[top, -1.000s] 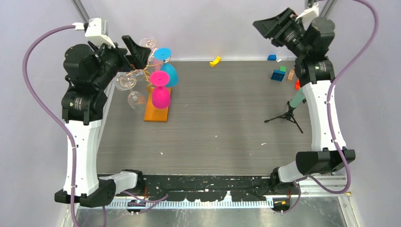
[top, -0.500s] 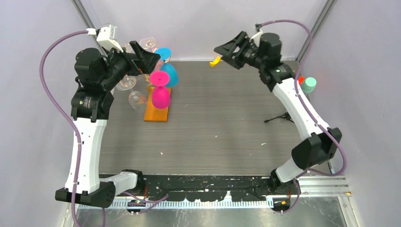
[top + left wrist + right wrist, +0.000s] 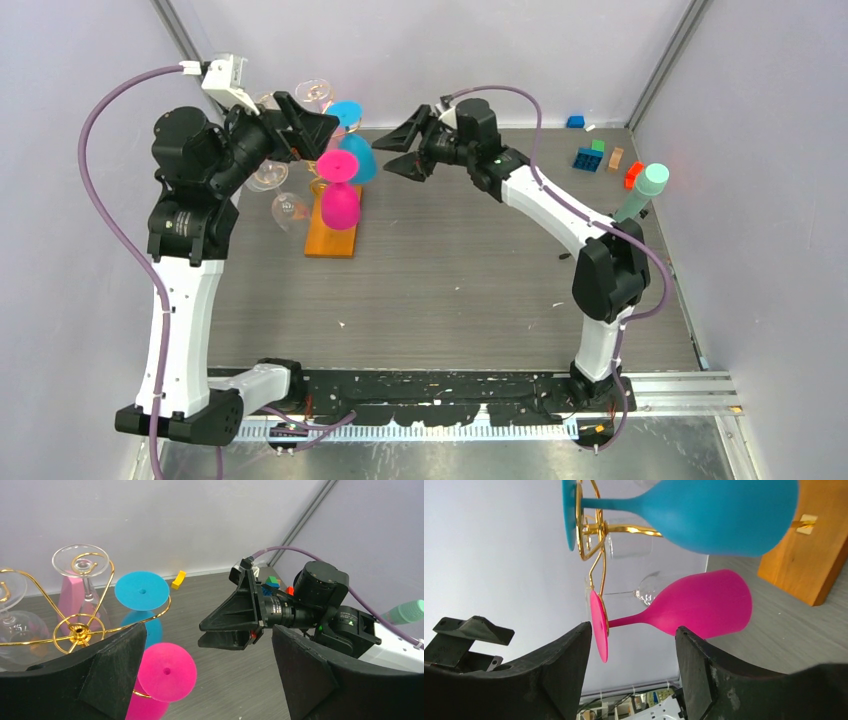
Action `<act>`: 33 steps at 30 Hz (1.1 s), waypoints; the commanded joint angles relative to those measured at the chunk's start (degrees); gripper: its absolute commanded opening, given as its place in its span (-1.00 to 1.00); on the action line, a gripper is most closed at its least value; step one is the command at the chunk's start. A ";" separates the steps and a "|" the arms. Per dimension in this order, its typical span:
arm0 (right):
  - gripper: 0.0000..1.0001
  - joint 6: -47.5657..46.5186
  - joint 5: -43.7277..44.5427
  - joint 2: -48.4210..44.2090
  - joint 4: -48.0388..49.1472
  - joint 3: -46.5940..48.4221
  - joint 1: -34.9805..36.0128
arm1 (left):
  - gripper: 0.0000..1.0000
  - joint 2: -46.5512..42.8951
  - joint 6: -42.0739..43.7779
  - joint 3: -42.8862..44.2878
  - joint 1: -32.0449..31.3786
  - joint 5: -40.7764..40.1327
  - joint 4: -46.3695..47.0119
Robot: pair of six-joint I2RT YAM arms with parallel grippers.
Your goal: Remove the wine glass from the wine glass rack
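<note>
The wine glass rack, curly gold wire on an orange wooden base, stands at the back left. A pink wine glass and a blue one hang from it upside down, with clear glasses on the left arms. My left gripper hovers open over the rack top; the pink foot sits by its left finger. My right gripper is open just right of the rack. In the right wrist view the pink glass's stem lies just beyond the open fingertips.
Small coloured blocks lie at the back right, a yellow one by the back wall. A teal-capped object stands near the right wall. The back wall is close behind the rack.
My right arm has swung from the back right corner leftward across the table, ending beside the rack. My left gripper shifted slightly over the rack top.
</note>
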 commanded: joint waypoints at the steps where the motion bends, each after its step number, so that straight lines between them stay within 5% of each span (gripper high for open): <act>1: 0.34 4.07 -2.93 0.40 6.60 4.32 1.40 | 0.99 -1.74 2.81 0.06 -0.46 -1.45 1.00; 9: 0.16 4.59 -4.36 2.49 9.41 6.64 4.05 | 0.99 -1.54 5.72 0.49 -2.43 -4.35 -0.91; 13: 0.01 2.43 -5.18 4.72 2.36 11.12 4.68 | 0.99 -1.45 6.81 1.04 -2.85 -6.46 -1.60; 22: 0.01 0.49 -6.24 6.73 -2.85 14.17 6.74 | 0.99 -1.75 8.86 1.15 -3.62 -8.97 -2.86; 33: -0.61 3.81 -6.35 5.49 7.93 10.79 7.69 | 0.99 -2.13 10.17 0.72 -4.62 -10.67 -3.81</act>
